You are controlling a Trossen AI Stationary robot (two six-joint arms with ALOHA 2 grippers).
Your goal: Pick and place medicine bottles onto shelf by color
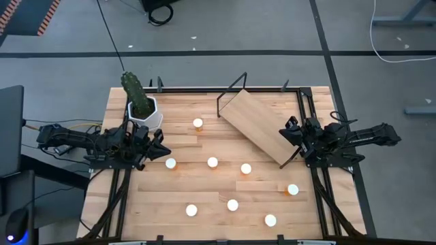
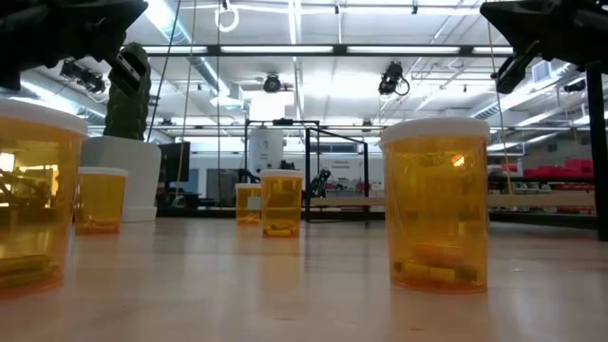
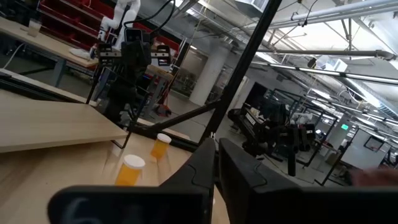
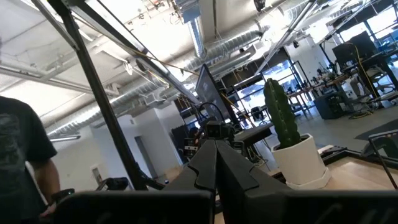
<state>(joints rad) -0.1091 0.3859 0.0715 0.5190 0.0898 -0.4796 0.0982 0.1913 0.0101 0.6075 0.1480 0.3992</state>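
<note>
My left gripper sits at nine o'clock, fingers pressed together on nothing, beside the white-potted green cactus. Eight little amber white-capped medicine bottles dot the table's middle and six o'clock side. The tilted light-wood shelf lies around one o'clock, with my right gripper clenched empty at three.

no legible txt, labels or nos.

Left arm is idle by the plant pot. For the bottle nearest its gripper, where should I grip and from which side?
Take the bottle from straight above, pinching the amber body just below the white cap. It stands upright with clear tabletop around it, so the round sides are free for both fingers. The left gripper, shut now, hangs well above it and must open first. The plant pot stays behind the approach.
</note>
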